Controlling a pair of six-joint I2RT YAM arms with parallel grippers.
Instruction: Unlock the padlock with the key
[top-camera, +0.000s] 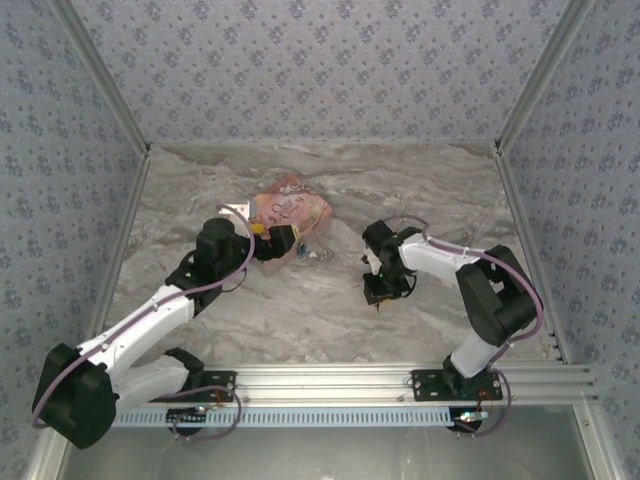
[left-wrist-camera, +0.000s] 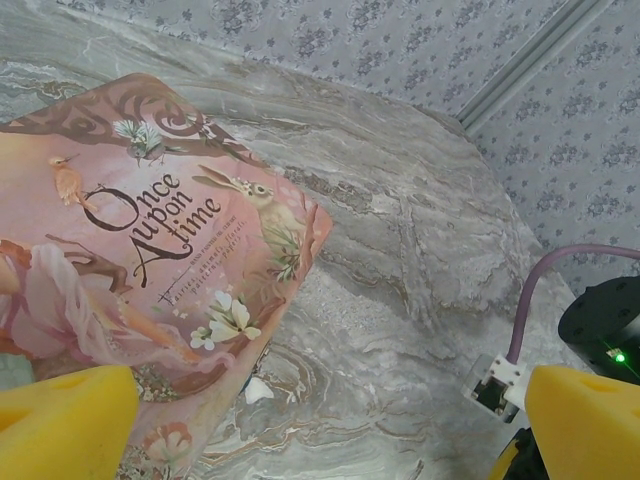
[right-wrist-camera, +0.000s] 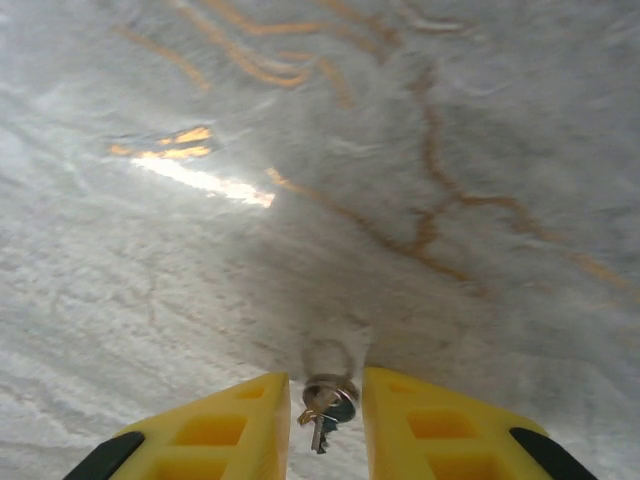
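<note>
The key is between our part-open right fingers, not yet gripped, at the middle of the counter; our left fingers are gaping beside the pink box, the padlock seemingly lying alongside.

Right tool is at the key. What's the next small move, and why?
Probably close the right tool on the key. The key sits between its part-open fingers, on the table, while the padlock lies well apart from it beside the pink box, near the open left tool.
</note>
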